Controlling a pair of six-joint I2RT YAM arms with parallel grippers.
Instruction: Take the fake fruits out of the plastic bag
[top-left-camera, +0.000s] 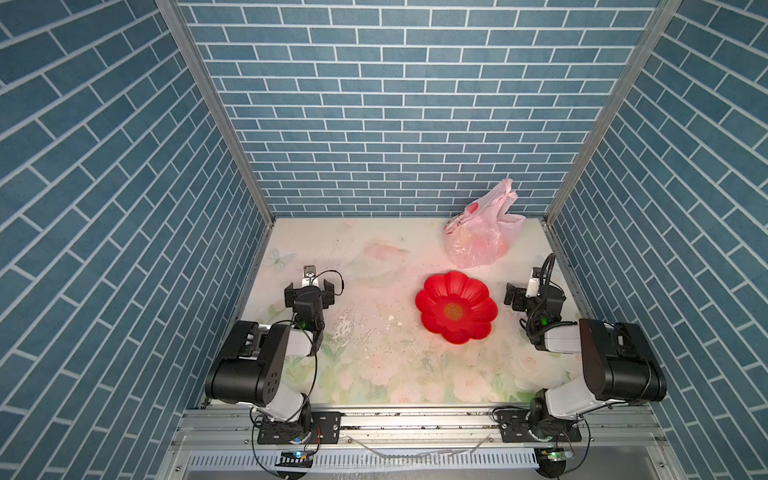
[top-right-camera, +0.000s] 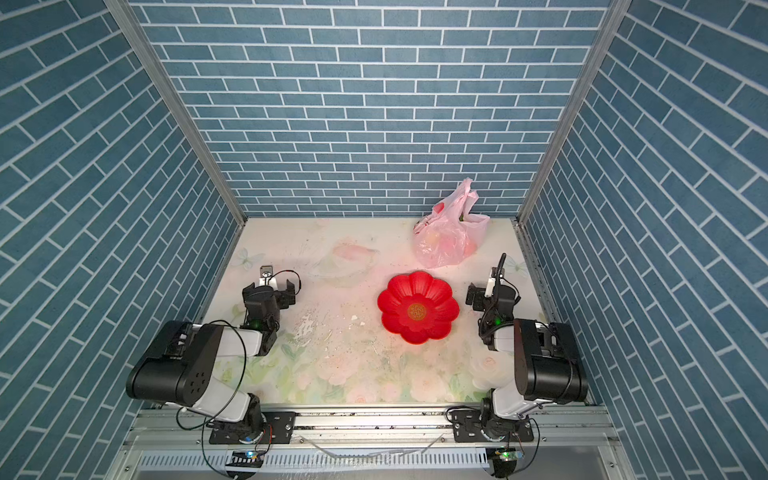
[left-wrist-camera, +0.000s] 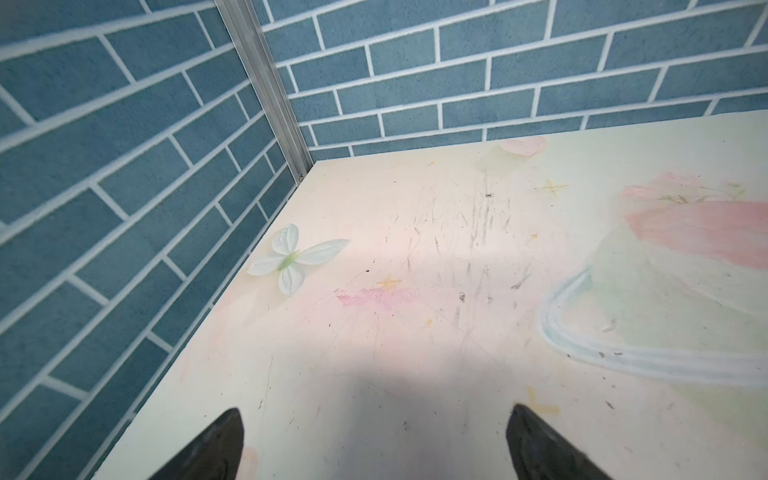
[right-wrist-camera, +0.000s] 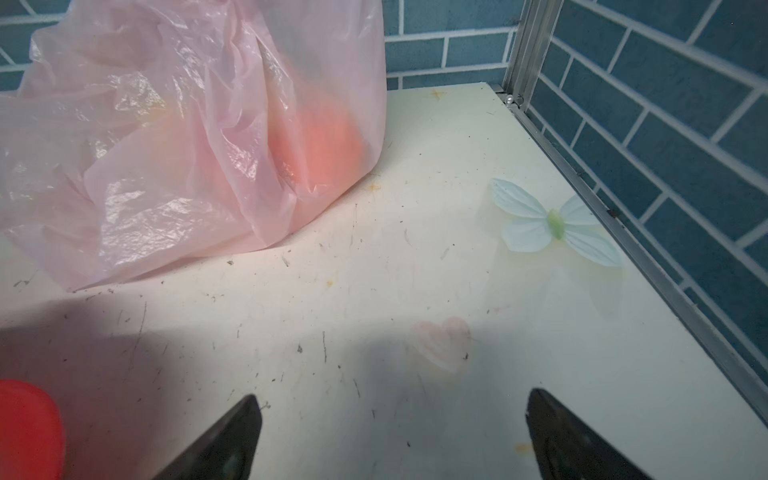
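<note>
Your folded arms sat low at 8 and 4 o'clock, left gripper (left-wrist-camera: 376, 407) and right gripper (right-wrist-camera: 394, 394) both spread apart, empty. Beyond the red dish (top-left-camera: 436, 291), at 1 o'clock, the plastic bag (top-left-camera: 478, 243) held the fake fruits (right-wrist-camera: 328, 145).

Bag (right-wrist-camera: 166, 145): thin pink plastic film, translucent, crinkled, glossy highlights. Dish (top-left-camera: 436, 299): red plastic, smooth, shiny. Table (left-wrist-camera: 415, 332): matt printed surface, scratched and scuffed. Walls (top-left-camera: 395, 104): matt, grainy brick-pattern covering. Corner posts (left-wrist-camera: 268, 83): bare ribbed metal.

Black-and-white arms (top-left-camera: 249, 374), black cables (top-left-camera: 549, 266), green lights (top-left-camera: 304, 323)
</note>
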